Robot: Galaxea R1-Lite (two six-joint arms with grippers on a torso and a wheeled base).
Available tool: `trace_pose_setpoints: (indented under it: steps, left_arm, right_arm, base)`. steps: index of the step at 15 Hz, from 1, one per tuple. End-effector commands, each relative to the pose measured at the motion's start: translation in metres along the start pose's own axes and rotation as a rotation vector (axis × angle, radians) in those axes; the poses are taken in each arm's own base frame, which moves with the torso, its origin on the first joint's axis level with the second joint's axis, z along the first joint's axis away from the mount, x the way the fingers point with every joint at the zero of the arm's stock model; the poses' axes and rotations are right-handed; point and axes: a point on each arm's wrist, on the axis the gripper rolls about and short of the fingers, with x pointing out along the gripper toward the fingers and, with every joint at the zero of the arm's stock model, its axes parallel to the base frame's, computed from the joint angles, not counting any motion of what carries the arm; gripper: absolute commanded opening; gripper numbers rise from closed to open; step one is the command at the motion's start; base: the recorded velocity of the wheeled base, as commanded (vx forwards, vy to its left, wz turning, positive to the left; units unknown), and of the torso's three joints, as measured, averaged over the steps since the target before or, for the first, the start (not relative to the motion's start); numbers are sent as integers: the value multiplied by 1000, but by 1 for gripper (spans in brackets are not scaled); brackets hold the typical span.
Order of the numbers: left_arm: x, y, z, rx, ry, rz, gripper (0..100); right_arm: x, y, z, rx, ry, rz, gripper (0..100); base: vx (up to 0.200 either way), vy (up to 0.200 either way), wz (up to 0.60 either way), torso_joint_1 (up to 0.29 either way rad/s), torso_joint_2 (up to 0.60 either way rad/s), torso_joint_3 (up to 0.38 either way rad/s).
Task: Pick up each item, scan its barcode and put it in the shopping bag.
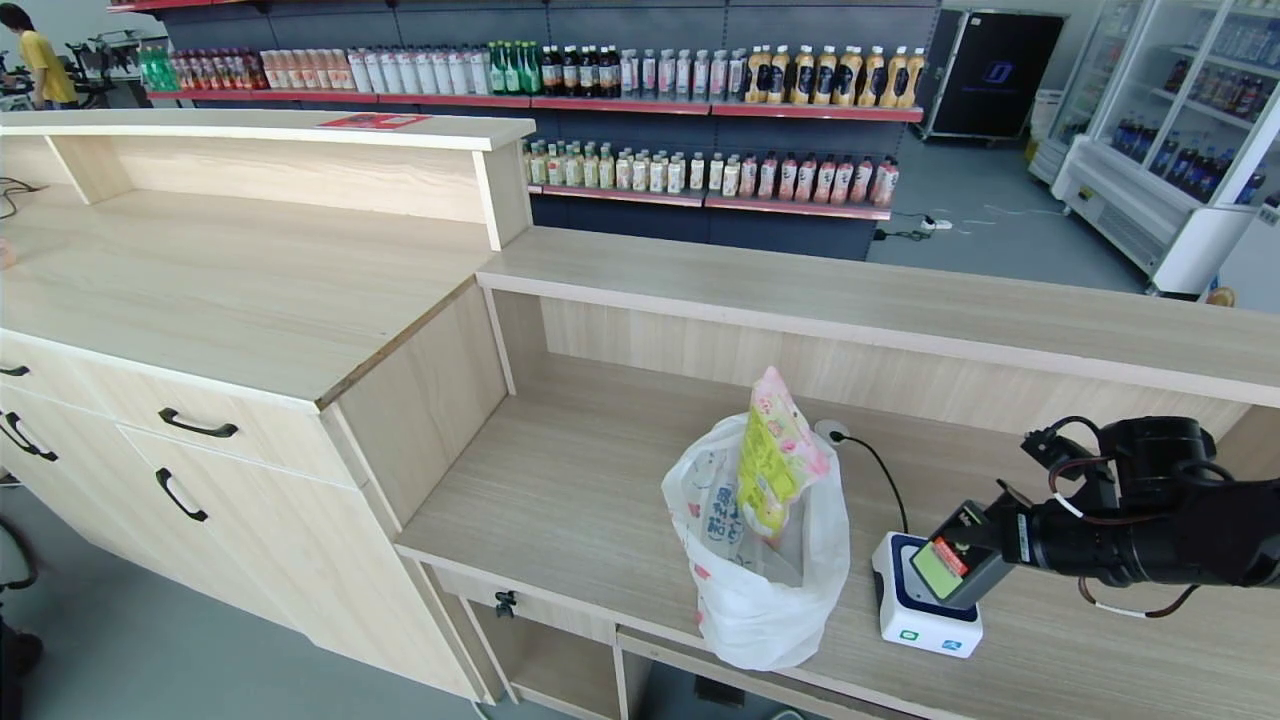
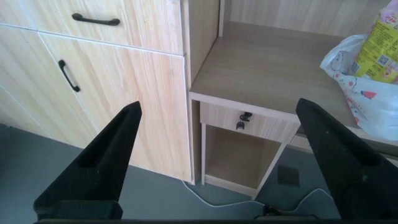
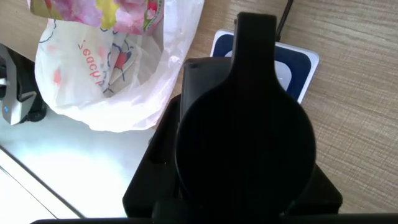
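Observation:
A white plastic shopping bag (image 1: 765, 600) stands open on the lower counter, with a yellow-and-pink snack pouch (image 1: 775, 460) sticking up out of it. Just to its right sits a white-and-blue barcode scanner (image 1: 925, 622). My right gripper (image 1: 965, 560) is shut on a small dark box with a green and red label, held just above the scanner's top. In the right wrist view the dark box (image 3: 242, 143) covers most of the scanner (image 3: 301, 59), with the bag (image 3: 106, 87) beside it. My left gripper (image 2: 219, 106) is open and holds nothing, low beside the counter's front; the bag (image 2: 364, 99) is off to one side.
A black cable (image 1: 880, 470) runs from the scanner to a socket at the counter's back. A raised ledge (image 1: 880, 300) walls the back of the counter. A taller cabinet (image 1: 250, 300) with black handles stands to the left. Below the counter is a keyed drawer (image 2: 244, 120).

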Motion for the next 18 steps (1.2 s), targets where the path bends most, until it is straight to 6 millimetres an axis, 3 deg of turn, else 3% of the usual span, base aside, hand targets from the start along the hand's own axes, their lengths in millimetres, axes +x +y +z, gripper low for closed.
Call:
trace_pose_setpoints:
  steps: [1,18]
  left_arm:
    - [0,0,0,0,0,0,100]
    - [0,0,0,0,0,0,100]
  right_arm:
    - [2,-1,-1,4,4,1,0]
    - [12,-1,6,-11,-5,13,0]
  base:
    - [0,0,0,0,0,0]
    - [0,0,0,0,0,0]
